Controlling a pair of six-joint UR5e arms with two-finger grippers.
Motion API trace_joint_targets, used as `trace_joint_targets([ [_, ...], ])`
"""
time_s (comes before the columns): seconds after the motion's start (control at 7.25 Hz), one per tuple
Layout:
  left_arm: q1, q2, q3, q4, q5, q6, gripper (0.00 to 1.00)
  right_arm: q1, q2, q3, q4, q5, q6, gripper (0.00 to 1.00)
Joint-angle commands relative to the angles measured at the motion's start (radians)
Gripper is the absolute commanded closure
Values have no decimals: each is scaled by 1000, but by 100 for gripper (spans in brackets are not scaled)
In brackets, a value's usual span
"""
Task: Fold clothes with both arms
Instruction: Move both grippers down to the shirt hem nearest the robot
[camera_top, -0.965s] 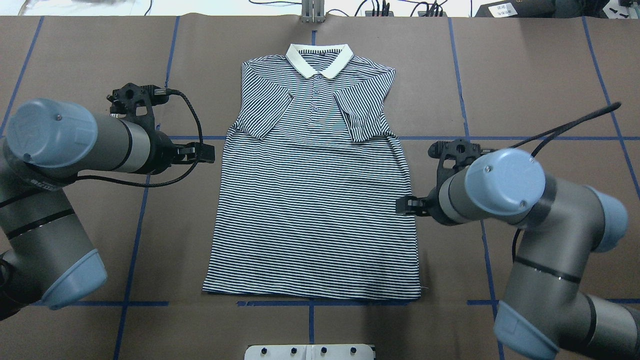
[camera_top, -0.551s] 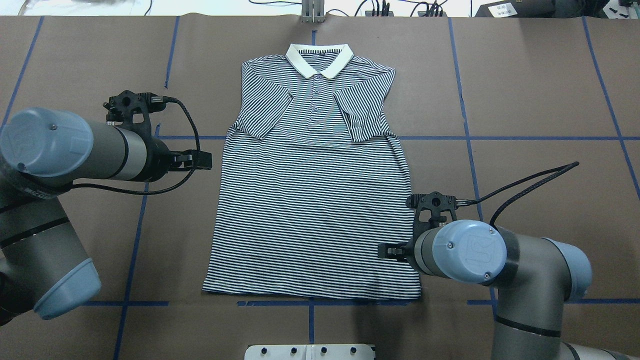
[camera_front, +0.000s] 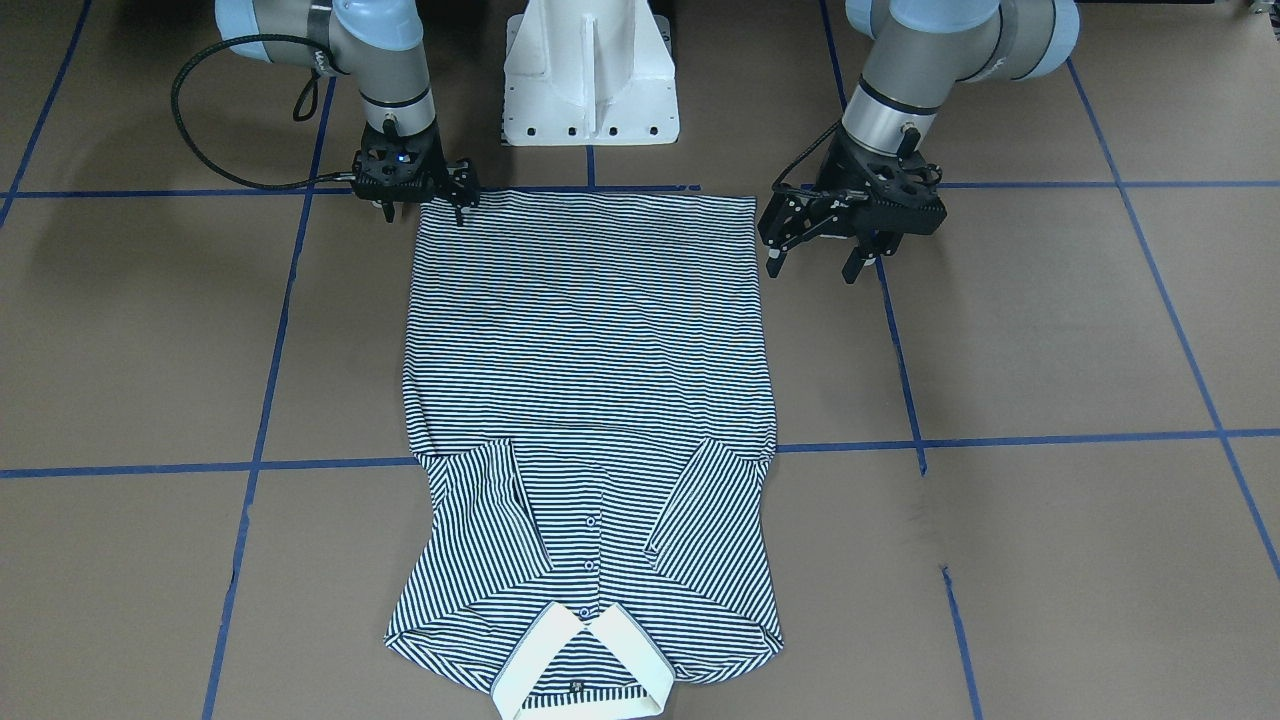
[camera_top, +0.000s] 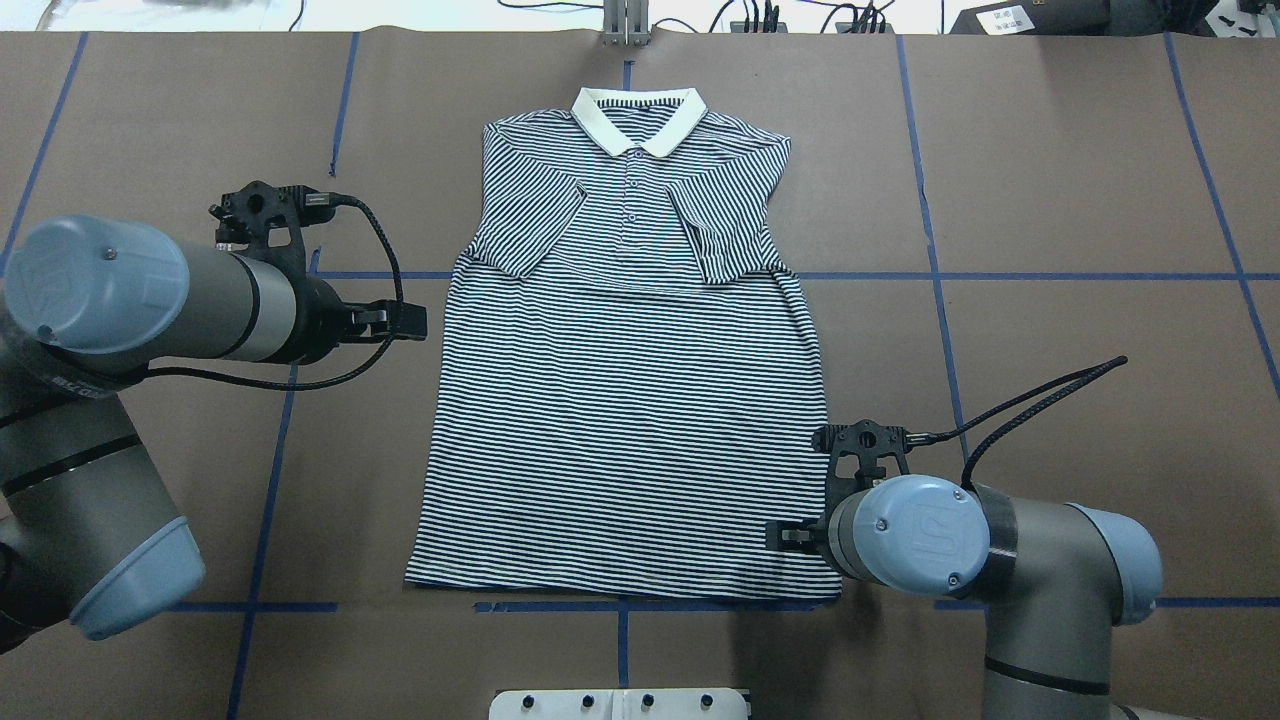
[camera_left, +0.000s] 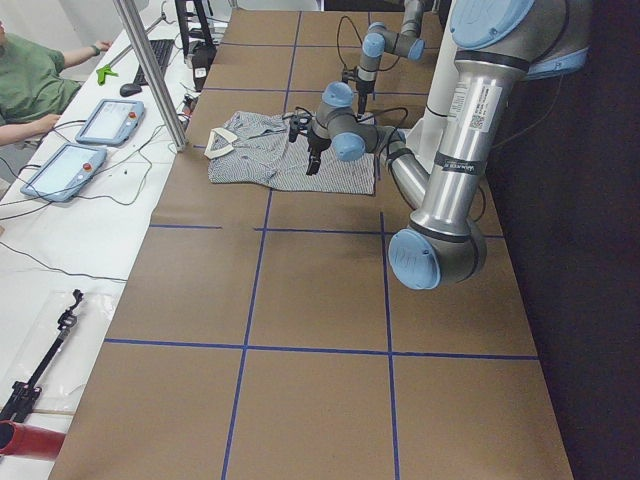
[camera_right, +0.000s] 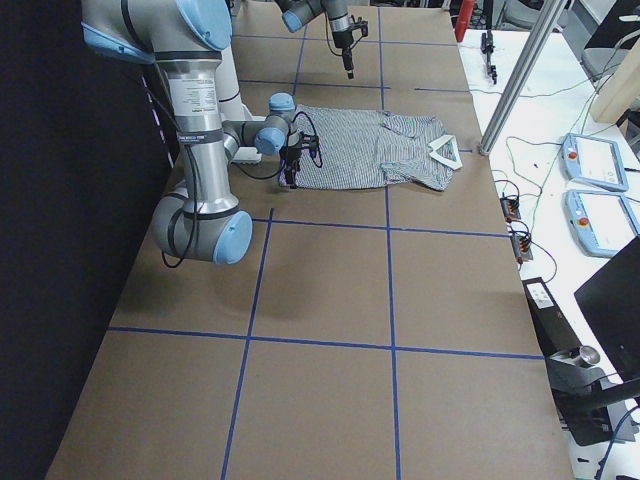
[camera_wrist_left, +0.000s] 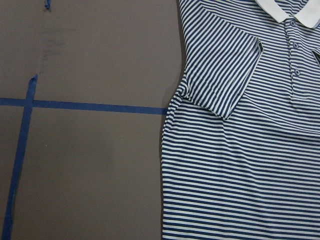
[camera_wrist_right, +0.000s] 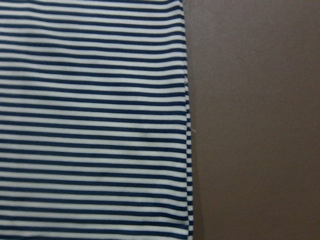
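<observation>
Navy-and-white striped polo shirt spread flat and front-up at the middle of the brown tabletop, cream collar toward the edge far from the robot, hem nearest its base. Both short sleeves folded inward across the chest, either side of the small buttons. Body of the garment smooth, side edges straight.

Right hand down at the hem corner on the robot's right, pointing at the tabletop, fingers apart, one over the striped cloth and one just off its edge. Nothing visibly pinched between them; contact with the fabric impossible to judge. From its wrist camera, the shirt's side edge against bare brown surface. Right arm bent low over that corner.

Left hand spread wide and empty, hovering just beside the shirt's opposite side edge, below the folded sleeve in the overhead view, clear of the cloth. Left arm reaching steeply down from the side.

Blue tape lines gridding the brown surface, one meeting the shirt at sleeve level on both sides. White pedestal between the two arms, just behind the hem. At a side bench beyond the collar end, a seated person in green beside two control tablets.
</observation>
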Motion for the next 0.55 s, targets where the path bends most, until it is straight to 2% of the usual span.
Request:
trace_joint_targets([
  [0.0,2,-2,0,0,-1,0,0,-14,-17,3,3,11,1,0],
  [0.41,2,-2,2,0,-1,2,0,-22,-17,7,3,40,1,0],
])
